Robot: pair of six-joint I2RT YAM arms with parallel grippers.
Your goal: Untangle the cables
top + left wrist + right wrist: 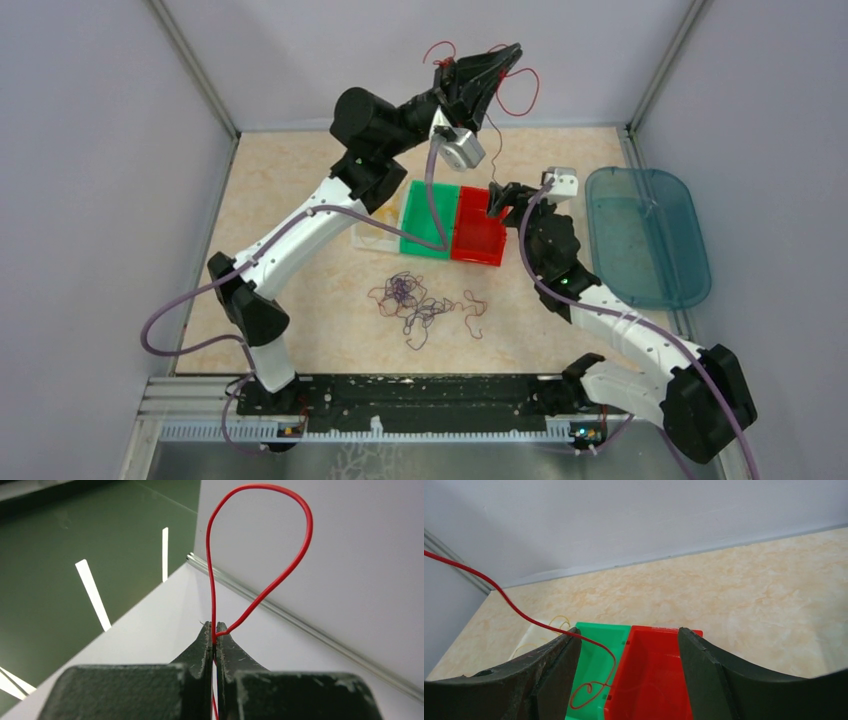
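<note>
My left gripper [497, 55] is raised high at the back and shut on a red cable [522, 92]. In the left wrist view the cable [309, 527] makes a tall loop above the pinched fingertips of the left gripper [215, 627]. The cable hangs down toward the bins. In the right wrist view it [509, 602] passes close by a fingertip of my right gripper [566, 642] and its end curls over the green bin [594, 650]. My right gripper [629, 630] hovers open above the red bin [654, 670], holding nothing. A tangle of red and dark cables [415, 300] lies on the table.
The green bin [430, 222] and red bin [478, 240] stand side by side mid-table, with a pale bin [372, 232] holding a yellow wire to their left. A teal oval tray [645, 235] lies at the right. Grey walls enclose the table.
</note>
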